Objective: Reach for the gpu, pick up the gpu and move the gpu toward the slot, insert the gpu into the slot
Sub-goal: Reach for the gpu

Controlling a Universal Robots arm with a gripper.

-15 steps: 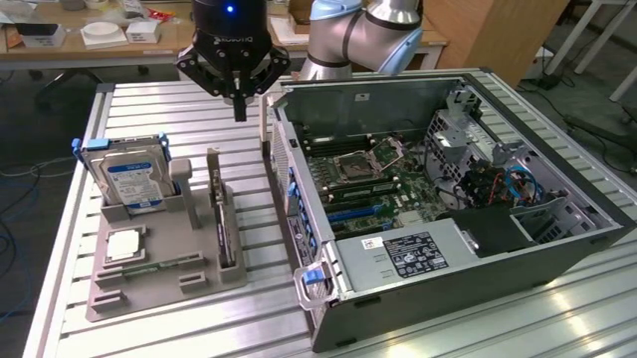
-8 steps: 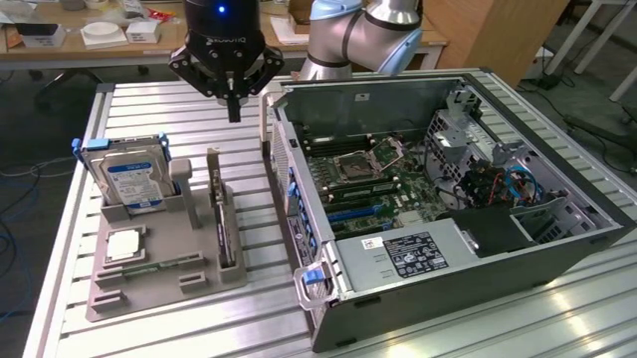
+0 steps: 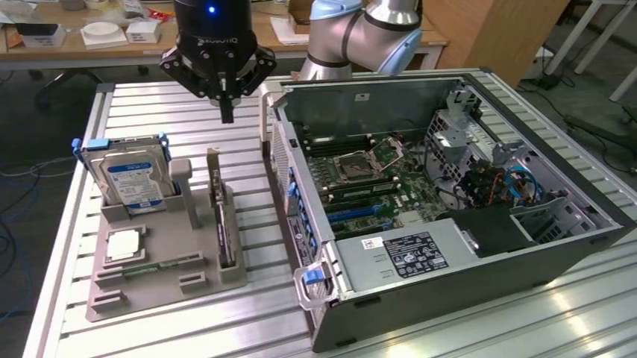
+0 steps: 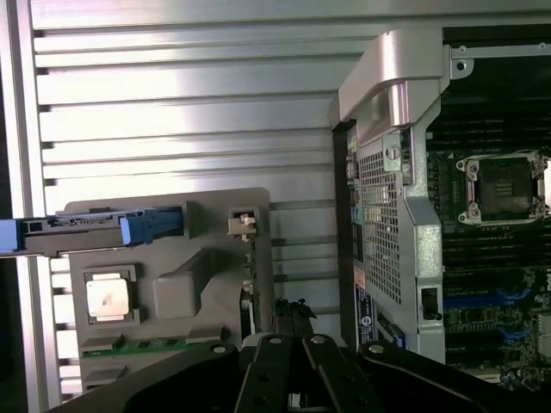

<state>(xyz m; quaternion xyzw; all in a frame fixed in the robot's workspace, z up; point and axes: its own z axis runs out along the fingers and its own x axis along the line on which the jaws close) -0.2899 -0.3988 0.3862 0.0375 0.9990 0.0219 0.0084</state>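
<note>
The gpu [image 3: 221,220] is a thin dark card standing on edge in a grey holder [image 3: 159,287], its metal bracket end pointing up at the far end. My black gripper [image 3: 227,113] hangs above the table just beyond that far end, fingers shut with nothing between them. In the wrist view the shut gripper [image 4: 291,325] sits beside the gpu [image 4: 248,297], which shows edge-on. The slot [image 3: 350,215] is a blue strip on the green motherboard inside the open computer case [image 3: 518,257]; in the wrist view the slot [image 4: 484,301] also shows.
A blue-labelled hard drive [image 3: 131,183] stands upright in the holder, with a square silver chip [image 3: 124,243] lying flat in front of it. The case wall [image 3: 283,160] rises close to the gpu on the exterior view's right. Desks with clutter stand behind.
</note>
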